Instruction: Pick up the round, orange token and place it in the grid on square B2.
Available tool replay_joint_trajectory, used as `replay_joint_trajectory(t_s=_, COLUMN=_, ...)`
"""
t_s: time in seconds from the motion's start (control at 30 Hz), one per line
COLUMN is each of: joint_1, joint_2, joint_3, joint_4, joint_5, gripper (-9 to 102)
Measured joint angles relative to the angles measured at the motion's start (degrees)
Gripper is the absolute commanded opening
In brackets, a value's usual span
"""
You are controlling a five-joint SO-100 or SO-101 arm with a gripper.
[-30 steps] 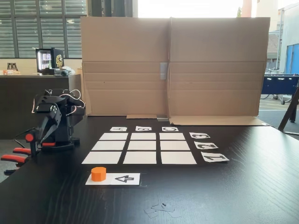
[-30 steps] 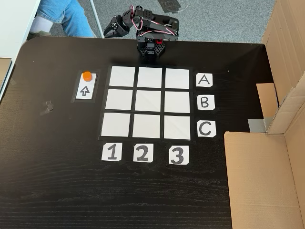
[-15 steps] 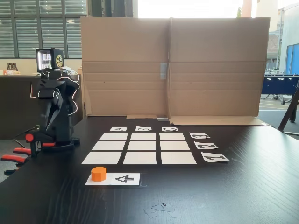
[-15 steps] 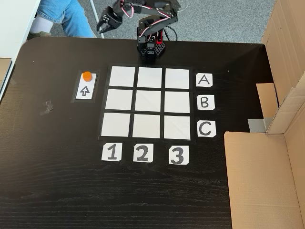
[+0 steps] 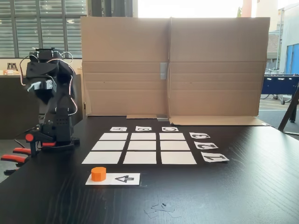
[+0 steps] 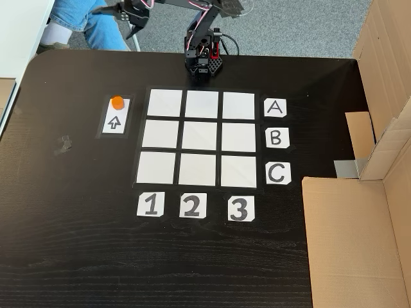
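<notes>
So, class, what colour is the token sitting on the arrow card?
Bright orange token, clearest in the fixed view from table level.

black arm [image 5: 50, 100], white looping cables, red clamps

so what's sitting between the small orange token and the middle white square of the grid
In the view from above, the round orange token rests on the white arrow card. Between it and the centre white square lie bare dark table and the grid's left-column cell.

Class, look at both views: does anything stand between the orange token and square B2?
Nothing visible does. The token sits on the arrow card, left of the grid in the top-down fixed view. Between it and square B2 lie flat paper cells.
</notes>
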Motion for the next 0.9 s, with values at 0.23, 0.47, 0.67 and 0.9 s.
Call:
replay_joint_trajectory(t_s=0.23, joint_1=-1.9, joint_2=-8.9, joint_3=-9.3, joint_4=3.2, joint_5=-10.3, gripper=86)
replay_joint_trajectory(t_s=0.47, joint_1=-4.7, joint_2=-20.0, joint_3=-16.4, joint_4=3.3, joint_5=-19.1, gripper=89)
replay_joint_trajectory(t_s=0.67, joint_1=-8.5, joint_2=-31.2, joint_3=-23.6, joint_4=3.3, joint_5=-22.4, gripper=89)
replay_joint_trajectory(t_s=0.9, joint_1=-13.4, joint_2=-36.0, joint_3=-24.9, joint_4=3.3, joint_5=-22.6, gripper=89)
